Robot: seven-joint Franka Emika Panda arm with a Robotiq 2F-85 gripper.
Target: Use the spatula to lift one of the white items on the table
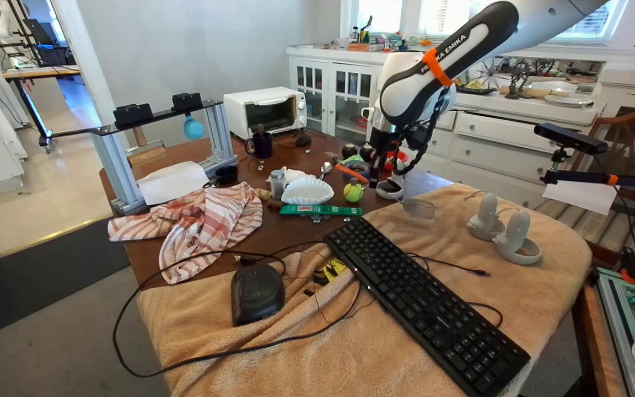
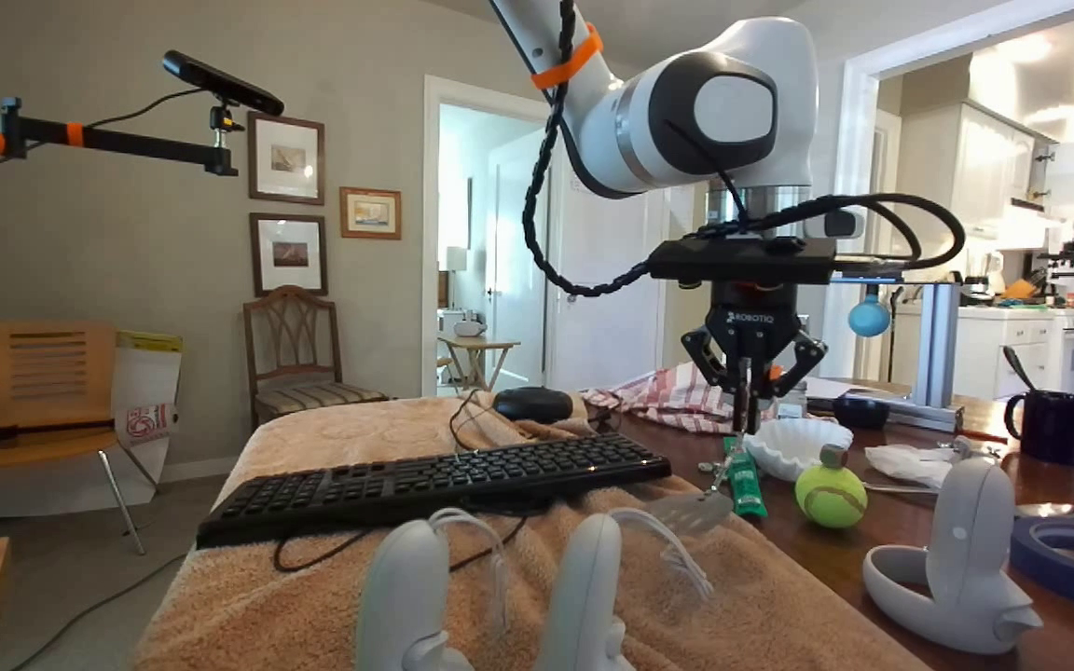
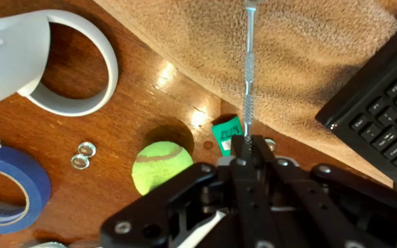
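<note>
- The bench [image 1: 290,157] was partly draped in tan cloth [image 1: 323,364].
- I saw the keyboard [image 3: 388,120] at three o'clock from my hand [image 3: 249,140] in the wrist view.
- That hand was clenched on the spatula [image 3: 249,67], which ran toward twelve.
- In an exterior view, the white dish [image 1: 307,190] sat at nine from the blade [image 1: 420,208].
- Two white controllers [image 1: 516,234] lay on the cloth between three and four from it; a third controller [image 3: 19,65] stood on bare bench at ten.
</note>
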